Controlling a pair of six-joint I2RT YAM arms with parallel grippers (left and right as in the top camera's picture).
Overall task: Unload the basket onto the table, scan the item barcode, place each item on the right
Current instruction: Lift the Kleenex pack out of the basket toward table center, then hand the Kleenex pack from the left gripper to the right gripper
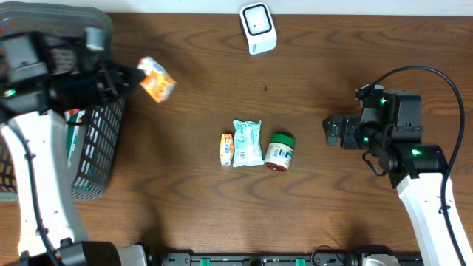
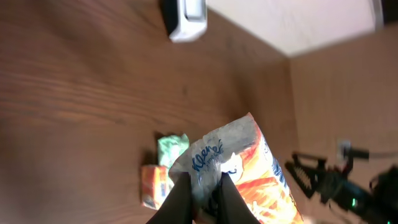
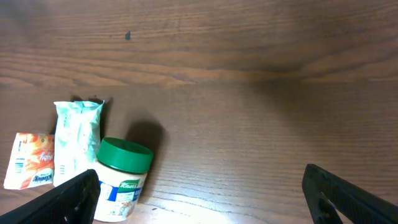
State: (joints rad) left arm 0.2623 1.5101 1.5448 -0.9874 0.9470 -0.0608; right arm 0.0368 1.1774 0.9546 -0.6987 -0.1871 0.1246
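Between left fingers (image 2: pixel 176 200), orange packet (image 2: pixel 252 165).

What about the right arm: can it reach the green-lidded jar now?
Probably yes: the right gripper is open and empty, and only bare table lies between it and the green-lidded jar.

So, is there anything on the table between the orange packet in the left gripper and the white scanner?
Nothing visible. The left gripper holds the orange packet, and only bare table lies between it and the scanner. The jar, pale pouch and small pack lie off that line.
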